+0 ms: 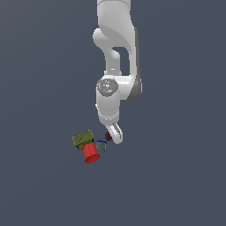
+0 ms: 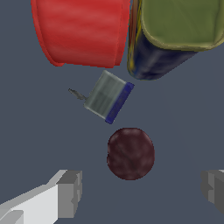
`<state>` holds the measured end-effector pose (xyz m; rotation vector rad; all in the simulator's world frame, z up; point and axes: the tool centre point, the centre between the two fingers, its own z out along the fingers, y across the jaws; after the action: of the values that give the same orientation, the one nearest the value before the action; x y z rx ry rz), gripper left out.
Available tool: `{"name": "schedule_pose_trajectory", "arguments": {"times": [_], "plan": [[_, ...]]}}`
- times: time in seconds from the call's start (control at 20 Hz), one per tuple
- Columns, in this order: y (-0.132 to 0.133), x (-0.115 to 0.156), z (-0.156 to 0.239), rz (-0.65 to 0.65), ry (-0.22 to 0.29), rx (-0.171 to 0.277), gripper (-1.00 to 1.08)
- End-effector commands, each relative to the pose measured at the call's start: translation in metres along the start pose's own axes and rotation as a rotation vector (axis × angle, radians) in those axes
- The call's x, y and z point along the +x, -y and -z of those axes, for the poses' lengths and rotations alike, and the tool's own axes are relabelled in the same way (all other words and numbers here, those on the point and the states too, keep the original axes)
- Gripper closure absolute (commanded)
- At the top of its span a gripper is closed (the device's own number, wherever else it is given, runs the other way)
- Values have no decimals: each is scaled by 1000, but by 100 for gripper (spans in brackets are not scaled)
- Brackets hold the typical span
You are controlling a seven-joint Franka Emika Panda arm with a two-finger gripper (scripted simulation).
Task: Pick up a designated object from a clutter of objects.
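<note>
The dark maroon bumpy ball [image 2: 130, 153] lies on the grey floor; in the exterior view most of the ball [image 1: 107, 135] shows beside the hand. My gripper [image 2: 141, 192] is open, its fingers [image 2: 69, 194] spread wide, and the ball lies a little ahead of the gap between them, untouched. In the exterior view the gripper [image 1: 114, 135] hangs low over the clutter. The blue-grey piece [image 2: 107, 96] lies just beyond the ball, then the red cup [image 2: 81, 31] and the olive-green box [image 2: 175, 33].
In the exterior view the red cup [image 1: 90, 153], olive-green box [image 1: 82, 139] and blue-grey piece [image 1: 101, 145] sit close together to the exterior view's left of the gripper. The dark grey floor [image 1: 176, 176] spreads around them.
</note>
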<state>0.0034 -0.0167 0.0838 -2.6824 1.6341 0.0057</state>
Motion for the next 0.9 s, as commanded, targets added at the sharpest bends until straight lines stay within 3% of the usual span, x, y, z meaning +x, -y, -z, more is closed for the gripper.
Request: {"name": "schedule_pose_trajectory", "arguments": {"times": [0.0, 0.45, 0.85], "plan": [[-1, 0, -3, -22, -2, 1, -92], [-1, 0, -10, -29, -3, 1, -92], [-2, 0, -45, -33, -3, 1, -92]]}}
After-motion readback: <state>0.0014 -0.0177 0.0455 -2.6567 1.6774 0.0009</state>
